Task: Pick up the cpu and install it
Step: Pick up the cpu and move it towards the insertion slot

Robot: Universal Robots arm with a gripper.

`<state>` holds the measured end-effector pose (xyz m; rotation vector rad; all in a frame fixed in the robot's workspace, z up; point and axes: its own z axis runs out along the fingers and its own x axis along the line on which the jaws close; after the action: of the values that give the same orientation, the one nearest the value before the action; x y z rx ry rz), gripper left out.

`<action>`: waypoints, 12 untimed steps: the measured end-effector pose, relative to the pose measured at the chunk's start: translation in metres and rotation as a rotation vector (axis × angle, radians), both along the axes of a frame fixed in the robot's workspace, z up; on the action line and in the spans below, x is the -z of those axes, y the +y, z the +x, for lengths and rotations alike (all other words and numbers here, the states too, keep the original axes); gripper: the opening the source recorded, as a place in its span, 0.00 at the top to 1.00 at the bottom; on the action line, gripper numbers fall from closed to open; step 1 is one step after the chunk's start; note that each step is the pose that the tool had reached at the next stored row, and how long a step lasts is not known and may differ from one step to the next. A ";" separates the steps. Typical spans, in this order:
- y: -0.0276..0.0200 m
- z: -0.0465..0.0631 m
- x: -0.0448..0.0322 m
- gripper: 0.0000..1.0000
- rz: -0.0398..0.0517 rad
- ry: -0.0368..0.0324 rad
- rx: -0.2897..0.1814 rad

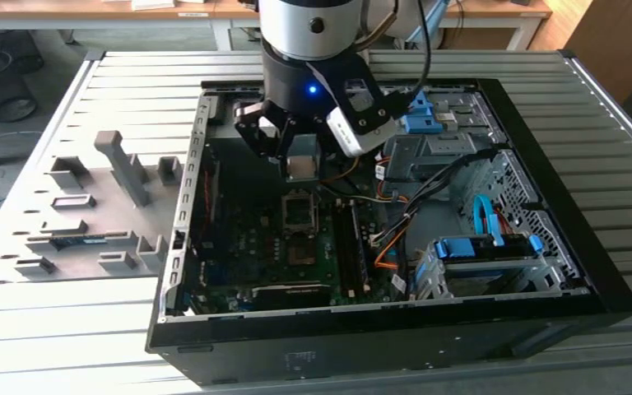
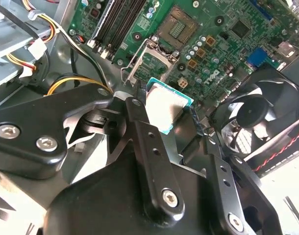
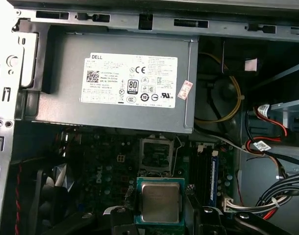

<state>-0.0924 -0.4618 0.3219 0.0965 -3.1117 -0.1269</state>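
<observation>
On the exterior view's left the tray (image 1: 75, 288) sits apart from the work. Your gripper (image 1: 299, 160) is inside the case (image 1: 382, 329), clamped on the cpu (image 3: 161, 201) by two opposite edges and holding it clear of the board, near the socket (image 3: 157, 155) but not touching it, so I judge the pick done and the install in hand. The socket's frame (image 2: 148, 59) looks swung open, though the angle leaves some doubt; seating calls for you to square the chip over the socket, match its orientation and come down gently, clear of the cables (image 1: 404, 218) on the exterior view's right.
</observation>
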 end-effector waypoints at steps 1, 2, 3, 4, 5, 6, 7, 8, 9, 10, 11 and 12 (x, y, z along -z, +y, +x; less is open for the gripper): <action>-0.0001 0.000 0.0005 0.53 0.0000 0.0000 0.000; -0.0002 0.000 0.0010 0.53 0.0000 0.0000 0.000; -0.0003 0.000 0.0016 0.53 0.0000 0.0000 0.000; -0.0003 0.001 0.0020 0.53 0.0000 0.0000 0.000; -0.0004 0.001 0.0026 0.53 0.0000 0.0000 0.000; -0.0005 0.001 0.0031 0.53 0.0000 0.0000 0.000; -0.0006 0.001 0.0036 0.53 0.0000 0.0001 0.000; -0.0007 0.001 0.0041 0.53 0.0000 0.0000 0.000; -0.0008 0.001 0.0046 0.53 0.0000 0.0001 0.000; -0.0009 0.002 0.0051 0.53 0.0000 0.0000 0.000; -0.0010 0.002 0.0056 0.53 0.0000 0.0000 0.000; -0.0011 0.002 0.0062 0.53 0.0000 0.0000 0.000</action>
<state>-0.0903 -0.4629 0.3158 0.0966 -3.1116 -0.1268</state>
